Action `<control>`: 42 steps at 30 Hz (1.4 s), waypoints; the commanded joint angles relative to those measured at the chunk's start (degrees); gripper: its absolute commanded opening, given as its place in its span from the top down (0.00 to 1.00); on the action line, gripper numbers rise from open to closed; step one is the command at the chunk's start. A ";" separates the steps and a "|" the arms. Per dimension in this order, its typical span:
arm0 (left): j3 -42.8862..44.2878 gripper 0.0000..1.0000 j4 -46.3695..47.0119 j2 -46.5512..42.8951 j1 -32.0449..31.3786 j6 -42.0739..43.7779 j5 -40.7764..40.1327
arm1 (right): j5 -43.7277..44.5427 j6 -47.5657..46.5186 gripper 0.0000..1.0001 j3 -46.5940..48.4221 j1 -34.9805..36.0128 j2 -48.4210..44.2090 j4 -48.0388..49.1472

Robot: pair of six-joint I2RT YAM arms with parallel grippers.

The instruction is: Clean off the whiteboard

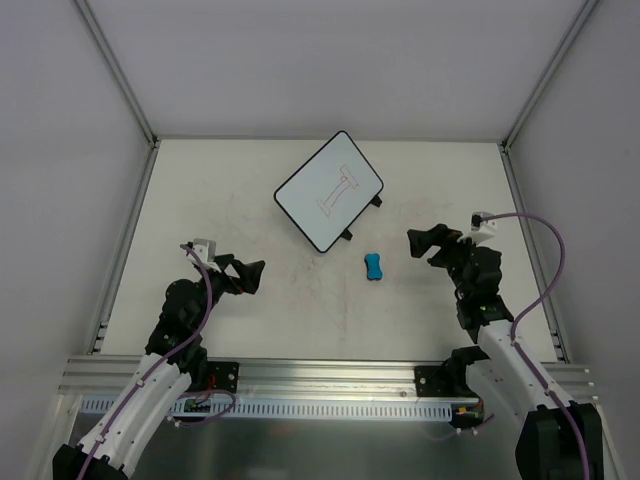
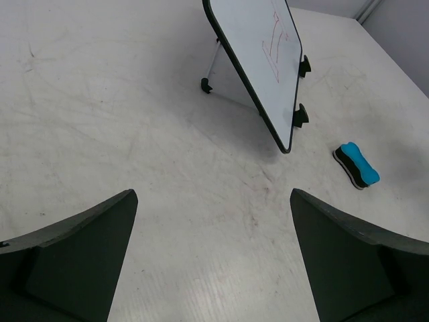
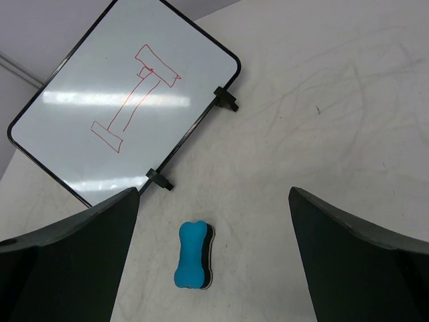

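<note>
white black-rimmed rect whiteboard (image 1: 330, 190) w/ red i-drawing (image 3: 132, 100), upper centre, top cropped in l-wrist view | blue bone-shaped eraser (image 1: 374, 267) below-right | left gripper (image 1: 249, 276) & right gripper (image 1: 421, 246) spread wide, empty

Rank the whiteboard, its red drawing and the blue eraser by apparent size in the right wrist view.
1. whiteboard: largest by far.
2. red I-shaped drawing: sits within the board.
3. blue eraser: smallest, even though it lies nearer the camera.

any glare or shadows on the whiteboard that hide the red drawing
Right wrist: two glare streaks cross the whiteboard, but the drawing is readable. Left wrist: whiteboard seen nearly edge-on, soft shadow on the table beneath it. Top external: even light, drawing faint.
</note>
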 commanded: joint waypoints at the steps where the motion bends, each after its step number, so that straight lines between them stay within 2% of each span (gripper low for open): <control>1: 0.39 0.01 2.71 -0.20 0.64 1.02 1.09 | -0.65 -0.08 0.01 1.74 0.48 1.12 1.75; 5: 0.30 0.01 2.71 -0.55 0.64 1.10 1.17 | -0.31 -0.08 0.01 4.11 0.74 3.14 0.78; 10: 0.39 0.01 2.53 -0.99 0.64 1.11 1.53 | 0.31 -1.13 0.01 12.10 2.41 10.59 -11.42; 14: 0.48 0.01 2.45 -0.99 0.64 1.19 1.79 | 3.03 -4.29 0.01 20.10 6.71 17.61 -20.12; 17: 0.56 0.01 2.36 -0.99 0.72 1.19 1.97 | 4.26 -6.92 0.03 28.00 9.26 24.99 -28.29; 18: 0.56 0.01 2.36 -0.99 0.64 1.11 1.97 | 4.35 -7.54 0.08 30.29 9.70 27.03 -33.01; 19: 0.65 0.01 2.36 -0.99 0.64 1.19 1.97 | 4.88 -7.63 0.09 34.40 10.32 29.05 -35.41; 23: 0.74 0.01 2.36 -0.64 0.64 1.11 1.88 | 5.23 -8.43 0.09 40.49 13.65 36.35 -43.94; 26: 1.00 0.01 2.36 -0.11 0.64 1.02 2.05 | 7.95 -8.78 0.09 41.56 15.33 38.65 -47.02; 32: 1.09 0.01 2.36 0.33 0.64 1.02 2.14 | 6.90 -9.83 0.10 42.79 18.58 41.19 -51.51; 35: 1.18 0.01 2.27 0.07 0.64 1.02 2.23 | 9.09 -9.39 0.12 42.00 20.34 42.07 -51.87; 36: 1.18 0.01 2.27 -0.11 0.64 1.10 2.14 | 9.62 -9.13 0.18 41.82 20.60 42.16 -51.87; 42: 1.35 0.01 2.27 0.68 0.64 0.93 2.23 | 12.96 -7.46 0.22 41.56 23.24 43.83 -51.08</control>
